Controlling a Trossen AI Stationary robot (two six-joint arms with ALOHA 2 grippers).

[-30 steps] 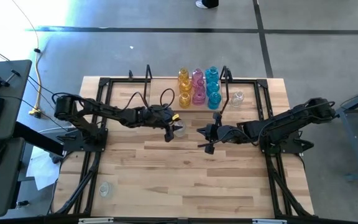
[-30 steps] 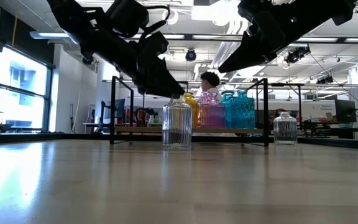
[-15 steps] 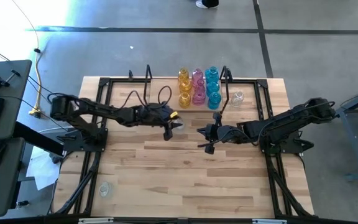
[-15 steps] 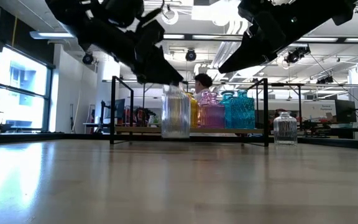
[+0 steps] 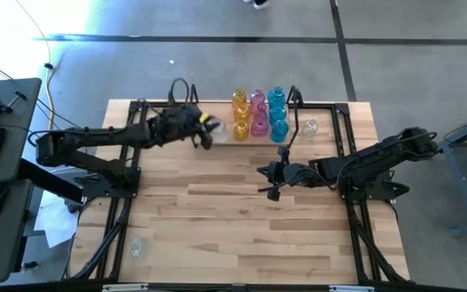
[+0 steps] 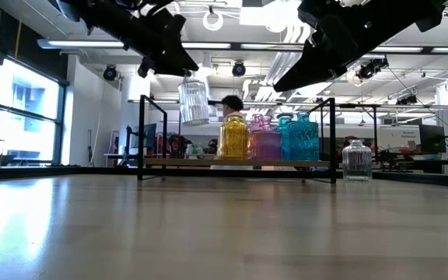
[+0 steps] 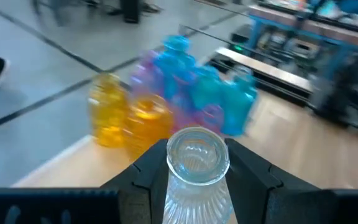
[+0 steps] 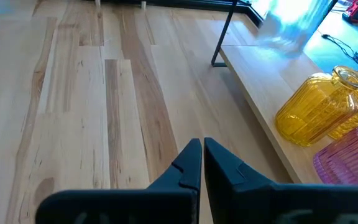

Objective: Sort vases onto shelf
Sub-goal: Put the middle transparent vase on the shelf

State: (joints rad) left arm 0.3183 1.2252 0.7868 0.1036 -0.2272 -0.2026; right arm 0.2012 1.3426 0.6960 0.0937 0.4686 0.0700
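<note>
Above the wooden table [image 5: 242, 219], left tool [image 5: 204, 130] grips a clear vase [image 6: 194, 100] aloft; right tool [image 5: 264, 180] hovers, jaws together.

Coloured vases [image 5: 258, 113] stand on the shelf [image 5: 319, 113], itself on the table [image 5: 242, 227].

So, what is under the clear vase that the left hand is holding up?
The clear vase hangs in the left hand with only air below. The shelf board lies lower; whether directly underneath, I cannot tell.
</note>
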